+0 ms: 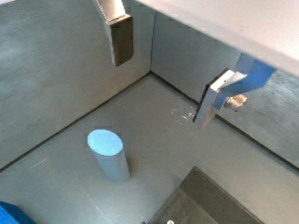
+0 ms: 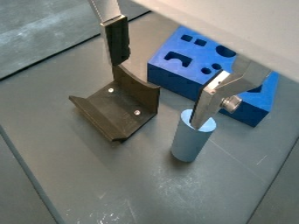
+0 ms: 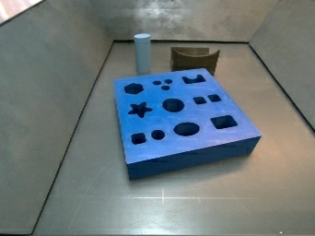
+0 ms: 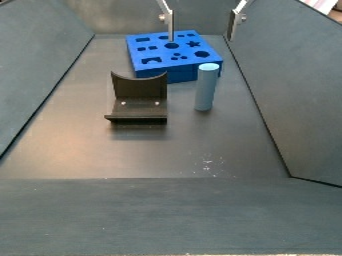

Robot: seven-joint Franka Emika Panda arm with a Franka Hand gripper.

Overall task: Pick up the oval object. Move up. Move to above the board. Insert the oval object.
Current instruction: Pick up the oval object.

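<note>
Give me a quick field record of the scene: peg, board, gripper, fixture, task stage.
peg: oval object upright on the floor, free, beside the board
board: blue, all holes empty in a side view
gripper: open, above the floor, nothing between the fingers; peg stands near one finger in a wrist view
fixture: dark bracket on the floor next to the peg
stage: peg not yet picked up

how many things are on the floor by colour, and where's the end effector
pale grey-blue: 1, the oval object
bright blue: 1, the board
dark: 1, the fixture
total: 3
The end effector hangs open above the floor, empty, the oval object below it.
</note>
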